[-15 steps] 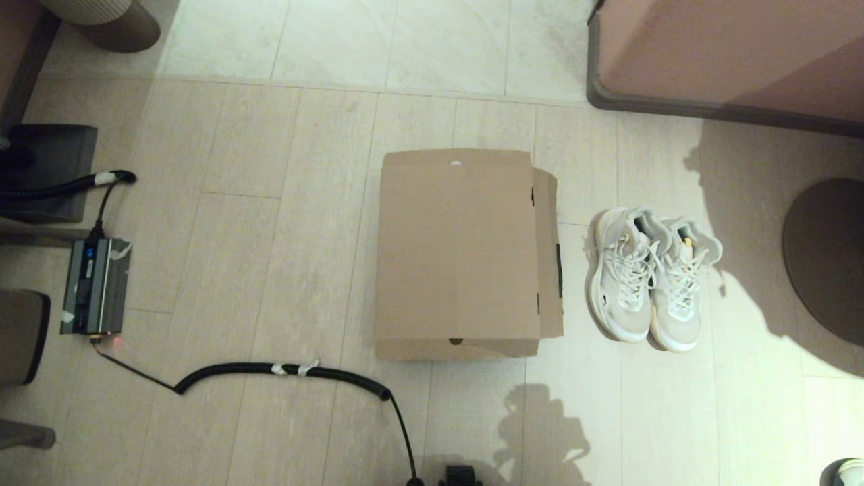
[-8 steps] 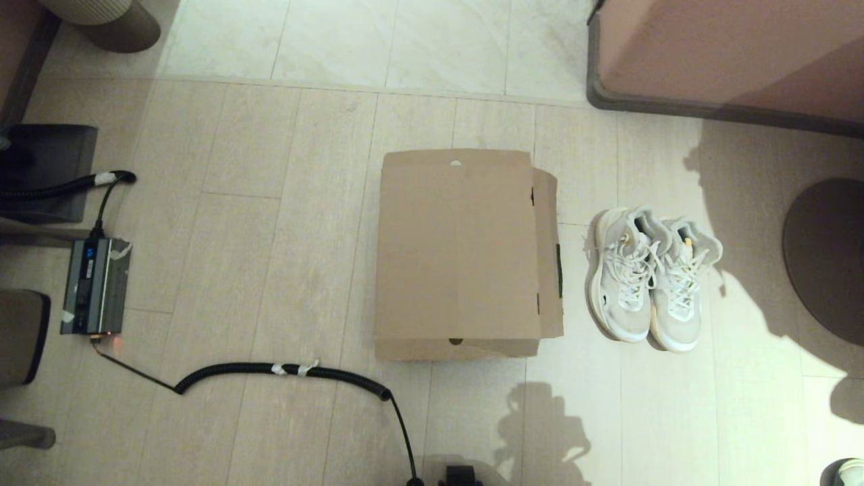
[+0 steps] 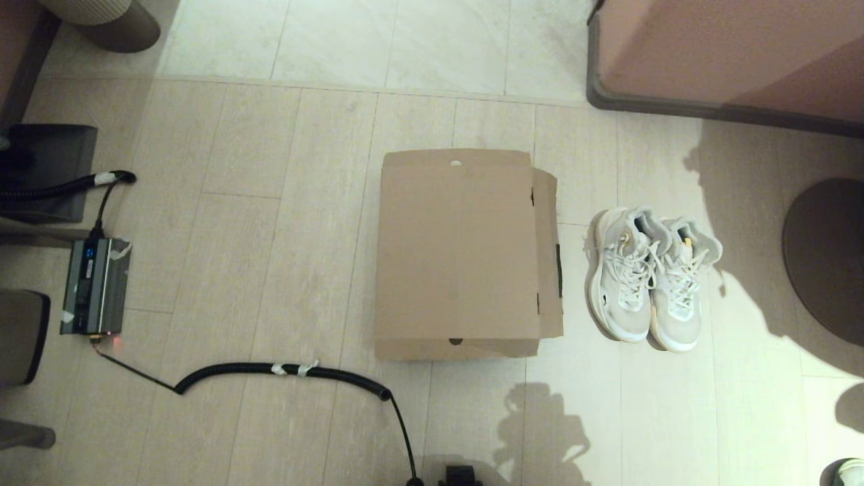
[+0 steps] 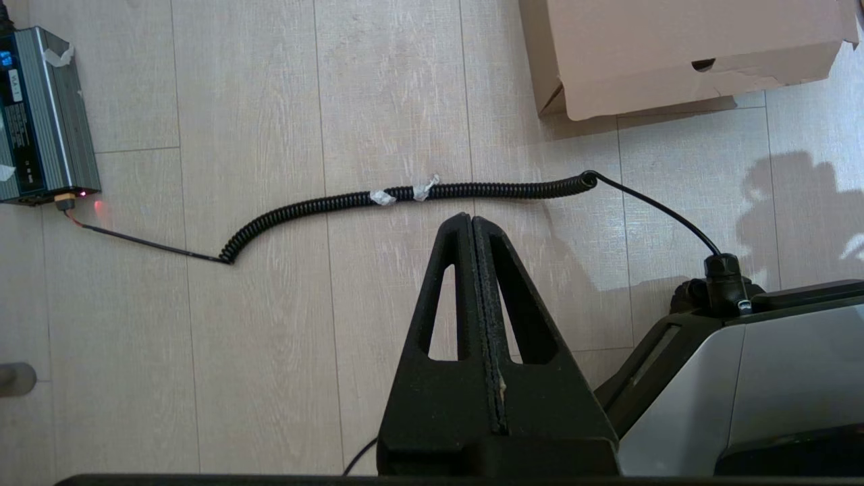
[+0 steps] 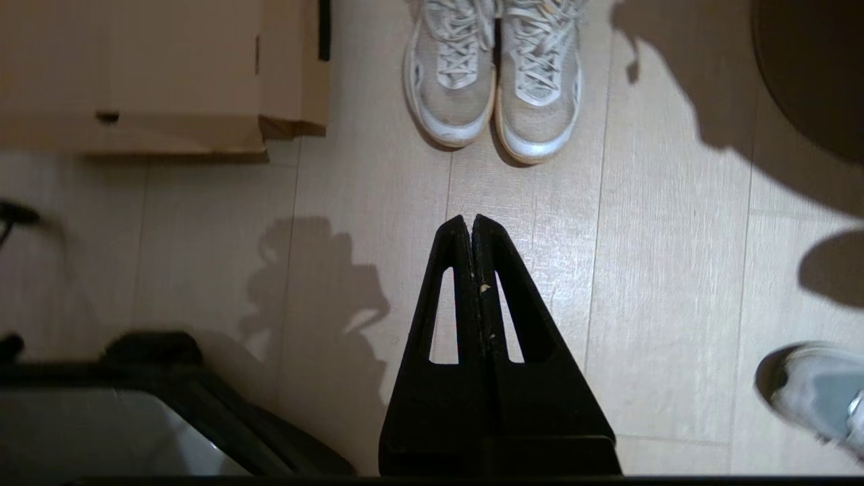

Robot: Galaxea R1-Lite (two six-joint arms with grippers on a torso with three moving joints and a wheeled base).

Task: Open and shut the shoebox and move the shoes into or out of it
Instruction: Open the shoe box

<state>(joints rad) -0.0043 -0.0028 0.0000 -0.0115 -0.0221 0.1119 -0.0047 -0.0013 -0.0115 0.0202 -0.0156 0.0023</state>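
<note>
beside the closed shoebox (image 3: 459,253), the shoes (image 3: 651,278) stand apart on bare floor (image 3: 270,236).

Bare floor (image 3: 283,223) lies all round the box (image 3: 455,253), which sits lid up; to the box's right a narrow strip of floor parts it from the shoes (image 3: 651,280) — standing side by side, touching; nearer the robot than the box a coiled cable (image 3: 283,370) runs across the floor, just short of the box's near left corner; well left of the box the cable ends at a grey power unit (image 3: 93,285); beyond the shoes, well right of the box, stands a dark round base (image 3: 827,260).
</note>
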